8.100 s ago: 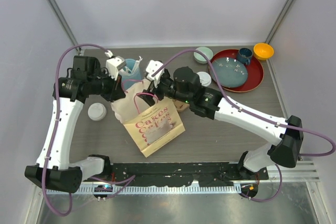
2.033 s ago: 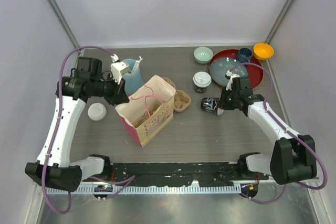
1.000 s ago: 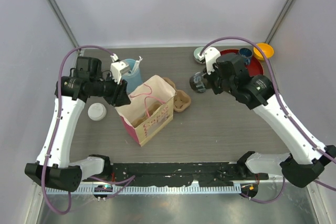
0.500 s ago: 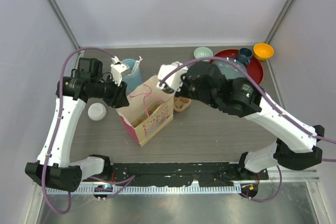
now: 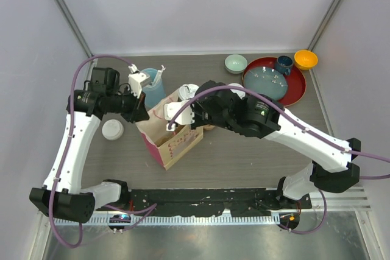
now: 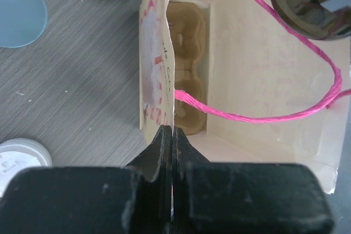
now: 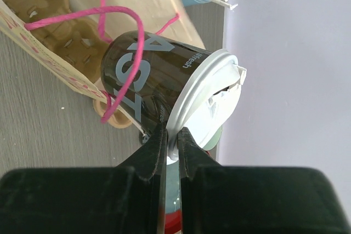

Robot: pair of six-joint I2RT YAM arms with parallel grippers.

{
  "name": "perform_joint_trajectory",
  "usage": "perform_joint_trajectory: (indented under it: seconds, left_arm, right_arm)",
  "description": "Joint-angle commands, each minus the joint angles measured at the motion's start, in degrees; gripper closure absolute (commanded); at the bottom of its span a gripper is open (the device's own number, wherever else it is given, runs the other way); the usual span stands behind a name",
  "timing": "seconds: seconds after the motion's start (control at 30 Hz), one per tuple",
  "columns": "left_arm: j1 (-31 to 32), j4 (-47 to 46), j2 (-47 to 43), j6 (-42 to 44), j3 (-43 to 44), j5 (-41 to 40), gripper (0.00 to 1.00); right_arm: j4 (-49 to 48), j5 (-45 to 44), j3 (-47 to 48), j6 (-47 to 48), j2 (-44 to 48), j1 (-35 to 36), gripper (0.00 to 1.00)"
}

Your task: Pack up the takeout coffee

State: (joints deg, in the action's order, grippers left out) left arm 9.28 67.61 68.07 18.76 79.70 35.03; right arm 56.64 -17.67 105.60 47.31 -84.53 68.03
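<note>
1. Coffee cup (image 7: 159, 75): black with grey lettering, white sip lid (image 7: 205, 100) on. It is tipped well over, base toward the bag and lid toward the claw.
2. Right gripper (image 7: 173, 135): fingers clamped on the lid's rim at its lower edge. The cup sticks out ahead of the fingertips, clear of the table (image 5: 256, 162).
3. Position: the cup hangs over the open mouth of the paper bag (image 5: 175, 145). One pink cord handle (image 7: 134, 61) drapes across its side. In the left wrist view its base shows above the far corner of the mouth.
4. The bag stands upright mid-table with a cardboard cup carrier (image 6: 186, 64) on its floor.
5. Left gripper (image 6: 169, 135): jaws together, pinching the bag's top rim on the side nearest that arm.
6. A second cardboard carrier (image 7: 118, 119) sits on the table just beside the bag.
7. A light-blue cup (image 5: 151, 83) with white utensils is just behind the bag. A white round lid (image 5: 113, 129) is near its left side; can't tell what's under it.
8. Far right: red tray (image 5: 300, 92) carrying a teal plate (image 5: 268, 83) and a dark-blue mug (image 5: 283, 64).
</note>
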Motion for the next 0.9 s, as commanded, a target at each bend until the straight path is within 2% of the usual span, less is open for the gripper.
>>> perform_joint_trajectory:
  seconds: [0.0,0.27,0.4,0.5,0.73,0.87]
  left_arm:
    - [0.21,-5.21,-1.19,-4.26,-1.65,-5.14,1.0]
    - [0.21,-5.92,-1.01,-5.23,-2.09,-4.53,1.0]
    - [0.21,-4.25,-0.93,-3.21,-1.74,2.05,1.0]
    - [0.3,-3.81,-0.84,-2.42,-1.74,3.38,1.0]
    - [0.39,-3.28,-0.66,-1.36,-2.01,4.44,1.0]
    - [0.48,-5.12,-0.57,-3.03,-1.04,-0.3,1.0]
  right_arm:
    - [-1.01,0.27,-1.19,2.09,0.95,0.17,0.99]
    - [-0.74,2.29,-6.54,3.05,-0.8,0.17,0.99]
    - [-3.46,2.21,-6.81,6.03,-3.35,0.17,0.99]
    - [-4.35,2.99,-5.06,9.02,-6.33,-0.09,0.99]
    - [-0.22,13.53,-2.06,9.99,-12.14,-2.72,0.99]
    - [0.4,20.65,-2.68,7.98,-11.89,-4.39,0.99]
